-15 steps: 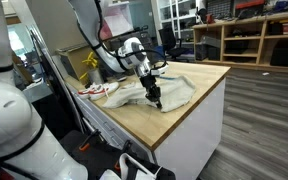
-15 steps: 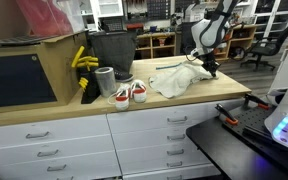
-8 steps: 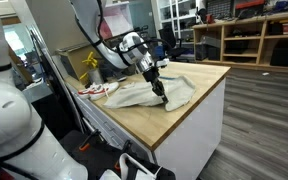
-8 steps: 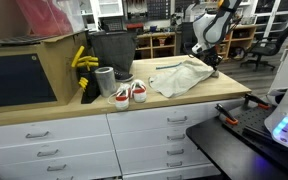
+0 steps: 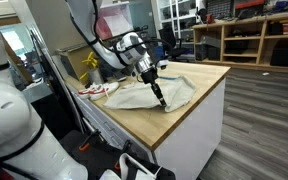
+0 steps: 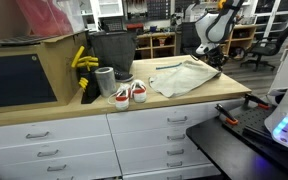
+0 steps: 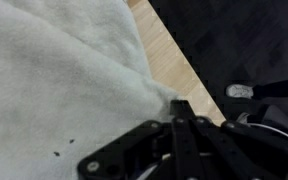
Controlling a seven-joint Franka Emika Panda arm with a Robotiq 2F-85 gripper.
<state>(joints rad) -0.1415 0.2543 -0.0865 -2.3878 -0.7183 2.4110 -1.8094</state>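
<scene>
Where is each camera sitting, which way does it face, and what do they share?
Exterior view: beside the counter's end, looking along its wooden top; arm and pincer on the cloth.
Exterior view: facing the drawer fronts; the arm reaches over the far end.
Wrist view: looking down past the shut pincer at cloth and counter edge.
Shared: both exterior views show cloth, shoes, arm.

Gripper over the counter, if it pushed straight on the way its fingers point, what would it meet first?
The white cloth, whose edge the gripper seems to pinch; just beneath it lies the wooden countertop, though depth is unclear.
</scene>
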